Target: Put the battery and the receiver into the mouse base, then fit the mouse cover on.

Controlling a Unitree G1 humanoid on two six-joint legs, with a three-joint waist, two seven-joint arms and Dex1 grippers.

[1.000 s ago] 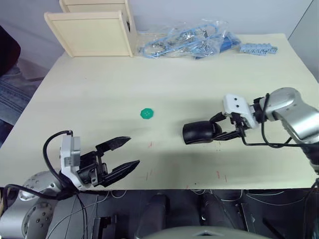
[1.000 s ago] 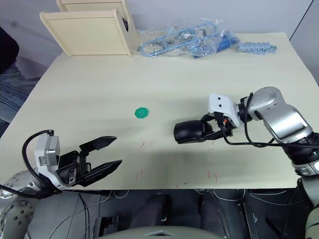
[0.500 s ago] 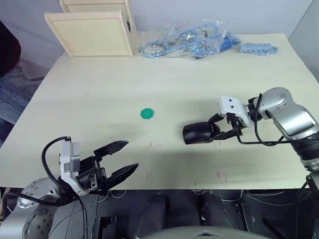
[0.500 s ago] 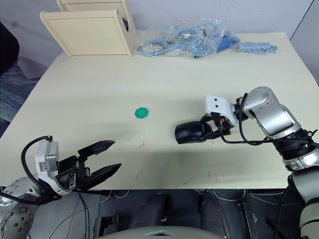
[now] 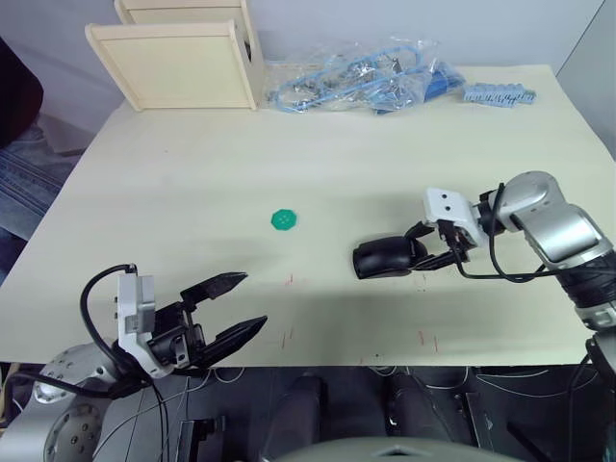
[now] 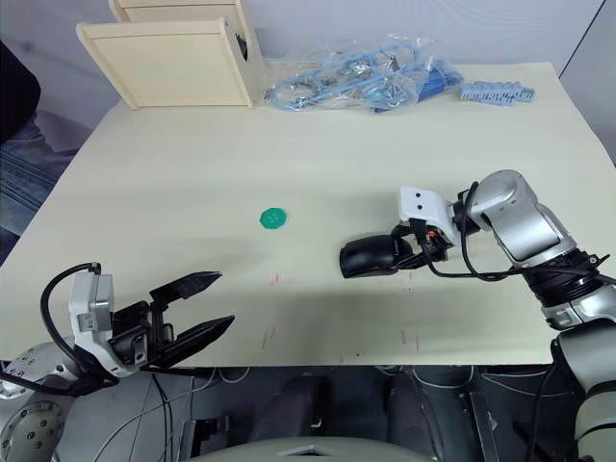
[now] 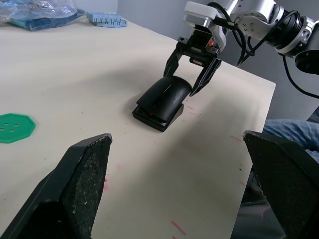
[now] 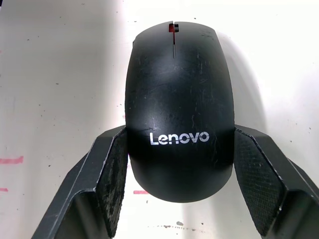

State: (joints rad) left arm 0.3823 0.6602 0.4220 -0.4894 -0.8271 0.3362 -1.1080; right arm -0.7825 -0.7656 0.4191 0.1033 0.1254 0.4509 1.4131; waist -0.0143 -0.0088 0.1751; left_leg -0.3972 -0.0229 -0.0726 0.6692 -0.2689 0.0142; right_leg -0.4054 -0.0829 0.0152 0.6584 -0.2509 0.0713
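The mouse cover [image 8: 178, 89] is a glossy black shell with a white logo, and it sits on the mouse base [image 7: 155, 114]. The assembled mouse is tilted, its front end down on the table right of centre [image 5: 385, 260]. My right gripper [image 5: 433, 248] reaches in from the right, its fingers [image 8: 112, 174] pressed against both sides of the mouse's rear end. My left gripper [image 5: 241, 306] hangs open and empty over the table's front edge at the left, well away from the mouse. The battery and the receiver are hidden.
A green round disc [image 5: 283, 220] lies left of the mouse. Pale wooden boxes [image 5: 178, 63] stand at the back left. Clear bags of blue parts [image 5: 356, 77] and a blue strip [image 5: 498, 94] lie along the back edge.
The mouse has settled a little lower and flatter on the table in the right gripper. The left gripper sank slightly toward the front edge, still open.
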